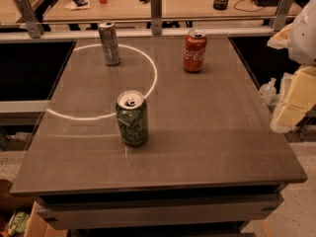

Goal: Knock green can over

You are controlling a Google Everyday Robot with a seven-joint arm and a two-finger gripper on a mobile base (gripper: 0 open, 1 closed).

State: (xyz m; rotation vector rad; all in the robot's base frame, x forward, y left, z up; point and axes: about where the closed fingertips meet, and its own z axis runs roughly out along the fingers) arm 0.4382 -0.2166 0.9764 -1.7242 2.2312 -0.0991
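The green can point(132, 118) stands upright on the grey table point(212, 132), left of centre and toward the front. It has pale swirl markings and a silver top with a pull tab. My gripper point(292, 102) shows as pale yellow and white parts at the right edge of the view, beyond the table's right side. It is well to the right of the green can, apart from it, and holds nothing that I can see.
A red Coca-Cola can point(195, 51) stands upright at the back right. A taller slim silver-grey can point(109, 44) stands at the back left. A railing with metal posts point(156, 11) runs behind the table. A bright ring of light point(148, 83) lies on the tabletop.
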